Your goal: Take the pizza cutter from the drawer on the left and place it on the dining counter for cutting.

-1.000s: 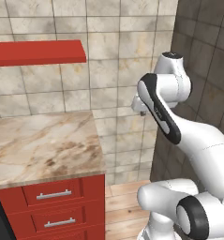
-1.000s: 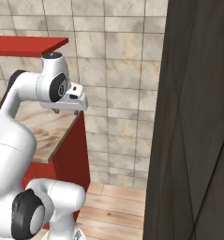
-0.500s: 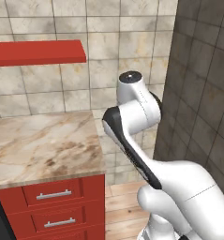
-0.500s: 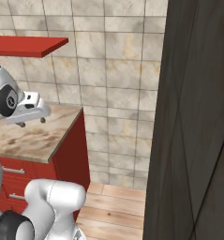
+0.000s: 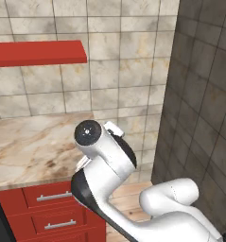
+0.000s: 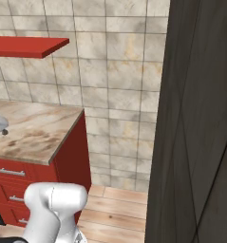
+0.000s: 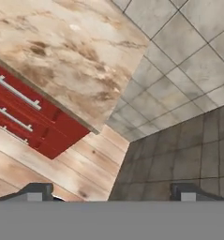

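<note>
My gripper [image 7: 112, 192] is open, its two dark fingertips [image 7: 36, 191] set wide apart with nothing between them. The hand view looks down past a marbled wall counter [image 7: 62, 51] at a stack of red drawers. The top drawer [image 7: 19, 93] is shut, its silver bar handle lying flat. The same drawer [image 5: 53, 196] shows under the counter's edge in the left base view, where my white arm [image 5: 105, 156] bends low in front of the counter's right end. The pizza cutter and the dining counter are out of view.
A red wall shelf [image 5: 39, 52] hangs above the counter [image 6: 29, 130]. A dark tiled wall [image 5: 199, 118] closes the right side. Wooden floor [image 7: 62, 168] runs between the red cabinet [image 6: 70, 156] and that wall. More shut red drawers [image 5: 57, 223] lie lower down.
The arm has swung left and down, from upright by the dark wall to low over the counter's right end. The jaws have stayed wide open.
</note>
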You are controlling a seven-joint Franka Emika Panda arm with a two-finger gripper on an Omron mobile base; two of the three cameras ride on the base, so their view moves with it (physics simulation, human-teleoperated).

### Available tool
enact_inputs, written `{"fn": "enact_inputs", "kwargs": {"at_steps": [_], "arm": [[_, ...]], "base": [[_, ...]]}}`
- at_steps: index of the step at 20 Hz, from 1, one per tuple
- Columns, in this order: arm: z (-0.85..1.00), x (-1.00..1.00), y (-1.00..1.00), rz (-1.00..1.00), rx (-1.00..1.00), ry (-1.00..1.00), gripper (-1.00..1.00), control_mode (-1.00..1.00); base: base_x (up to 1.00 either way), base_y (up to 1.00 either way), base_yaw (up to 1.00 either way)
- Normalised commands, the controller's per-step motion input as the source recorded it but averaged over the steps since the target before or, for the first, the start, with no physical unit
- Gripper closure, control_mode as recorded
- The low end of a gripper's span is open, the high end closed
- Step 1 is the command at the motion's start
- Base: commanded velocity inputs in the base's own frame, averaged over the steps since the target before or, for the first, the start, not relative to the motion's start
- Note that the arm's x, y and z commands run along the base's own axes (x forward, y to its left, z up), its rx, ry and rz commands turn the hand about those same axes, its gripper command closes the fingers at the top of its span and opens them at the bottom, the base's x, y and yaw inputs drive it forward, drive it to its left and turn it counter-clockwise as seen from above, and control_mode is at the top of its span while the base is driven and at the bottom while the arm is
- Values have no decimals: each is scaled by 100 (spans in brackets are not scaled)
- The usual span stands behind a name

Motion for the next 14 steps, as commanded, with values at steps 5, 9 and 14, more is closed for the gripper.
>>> {"fn": "enact_inputs", "kwargs": {"at_steps": [5, 9, 14], "arm": [[-31, -18, 56, 22, -11, -1, -100, -100], [-61, -2, 17, 19, -14, -1, -100, -100], [-80, 0, 15, 22, -19, -10, -100, -100]], "base": [[0, 0, 0], [0, 0, 0], [0, 0, 0]]}}
